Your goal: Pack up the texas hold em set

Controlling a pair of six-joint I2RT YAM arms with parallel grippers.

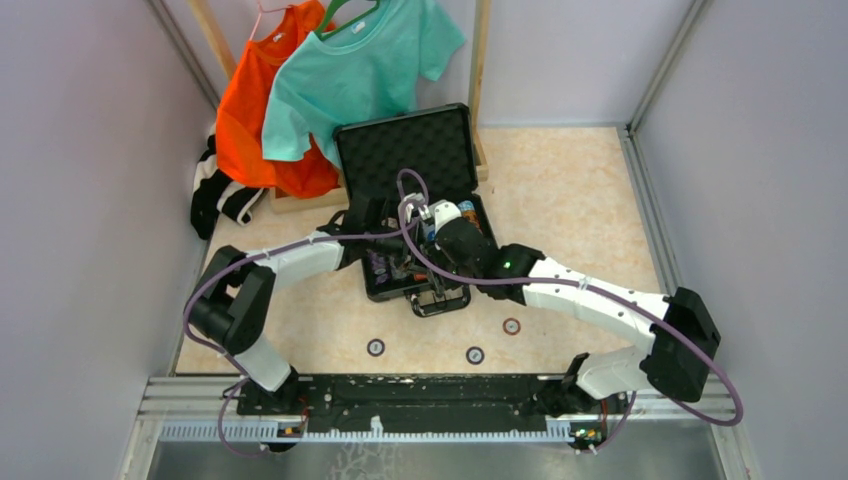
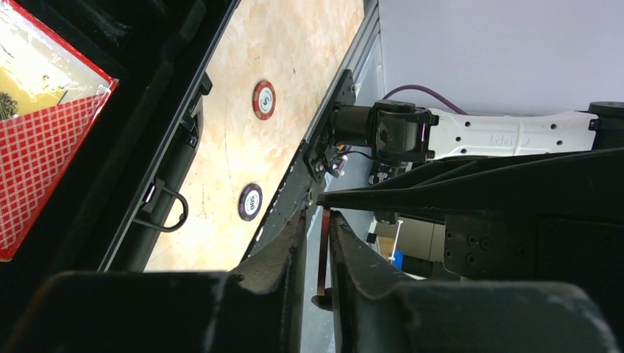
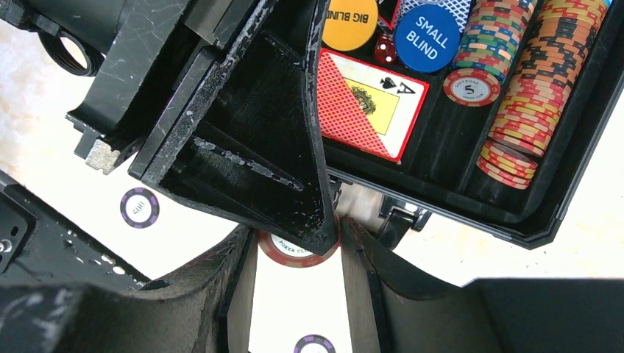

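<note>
The right gripper (image 3: 296,241) clamps a red chip (image 3: 294,255) by its rim, just outside the open briefcase (image 3: 544,213); the left gripper (image 2: 318,220) stands narrow about its faces, whether pinching I cannot tell. Light, rigid, slick-edged, it likely holds better flat-faced. A left finger (image 3: 257,147) hides most of it

The beige table (image 1: 580,200) bears the open black briefcase (image 1: 405,150) and three loose poker chips (image 1: 475,355) nearer the arms.
</note>
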